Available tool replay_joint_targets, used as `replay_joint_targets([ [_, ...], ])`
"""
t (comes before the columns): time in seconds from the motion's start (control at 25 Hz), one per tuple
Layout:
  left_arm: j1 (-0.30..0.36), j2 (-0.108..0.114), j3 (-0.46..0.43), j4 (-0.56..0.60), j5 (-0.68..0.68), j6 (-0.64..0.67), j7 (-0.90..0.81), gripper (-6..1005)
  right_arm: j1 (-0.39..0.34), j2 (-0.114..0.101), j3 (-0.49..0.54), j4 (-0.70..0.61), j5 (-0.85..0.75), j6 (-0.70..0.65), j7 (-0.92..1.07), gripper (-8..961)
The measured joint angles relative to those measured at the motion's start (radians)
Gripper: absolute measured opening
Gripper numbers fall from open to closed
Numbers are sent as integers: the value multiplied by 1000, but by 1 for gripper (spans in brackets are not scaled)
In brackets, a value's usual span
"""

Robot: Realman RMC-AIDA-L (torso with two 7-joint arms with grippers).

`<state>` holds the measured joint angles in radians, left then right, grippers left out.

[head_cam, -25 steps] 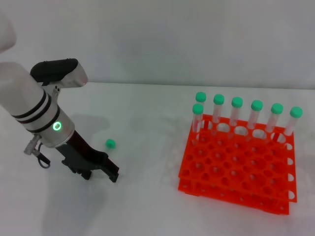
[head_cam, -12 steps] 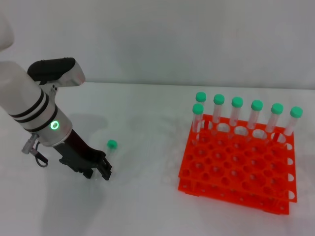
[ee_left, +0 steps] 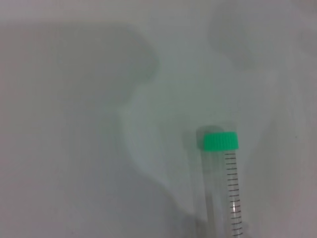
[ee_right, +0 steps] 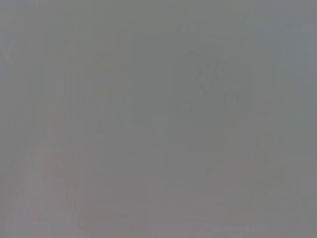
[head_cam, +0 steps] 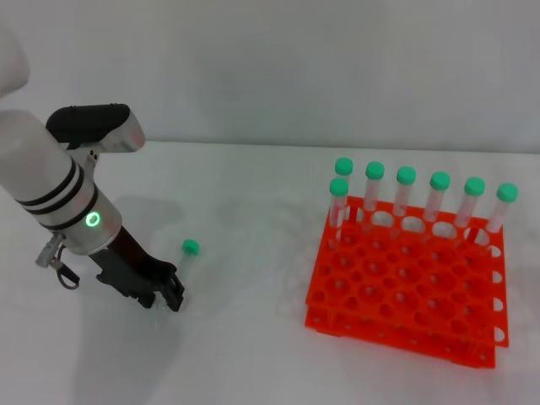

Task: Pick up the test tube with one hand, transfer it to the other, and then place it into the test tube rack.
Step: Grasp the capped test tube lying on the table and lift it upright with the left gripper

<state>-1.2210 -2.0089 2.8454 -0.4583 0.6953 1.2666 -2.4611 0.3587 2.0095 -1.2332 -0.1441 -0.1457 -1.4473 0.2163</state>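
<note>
The test tube lies on the white table, its green cap (head_cam: 191,246) pointing away from my left gripper and its clear body running back toward the fingers. In the left wrist view the graduated body (ee_left: 233,198) runs off the picture's edge toward the gripper. My left gripper (head_cam: 171,292), black on the green-lit arm, is low over the table and closing around the tube's bottom end. The orange test tube rack (head_cam: 405,291) stands at the right. My right gripper is out of view; its wrist view shows only plain grey.
Several green-capped tubes (head_cam: 406,196) stand upright in the rack's back row and one (head_cam: 339,207) just in front of that row's left end. A bare strip of white table lies between the left gripper and the rack. A pale wall rises behind the table.
My left gripper has drawn back to the left and down onto the tube's bottom end, and its fingers have narrowed. The tube's cap has barely shifted.
</note>
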Motion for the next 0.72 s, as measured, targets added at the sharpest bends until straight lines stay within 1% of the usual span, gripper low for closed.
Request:
replay_joint_targets([
  [0.2,0,1,0,19,20,-22,-5,434,0,0,0,0,0,0,2,830],
  [0.48,0,2,0,29,28,-34,-7,279,1,0,-1,0,0,0,5,830],
  [0.6,-2,6,0,25,7,-38,3,212,3,0,-2,0,0,0,5,830],
  [0.72,-1,16,0,16,-47,-36,32,202,5,0,-2,0,0,1,6,830],
])
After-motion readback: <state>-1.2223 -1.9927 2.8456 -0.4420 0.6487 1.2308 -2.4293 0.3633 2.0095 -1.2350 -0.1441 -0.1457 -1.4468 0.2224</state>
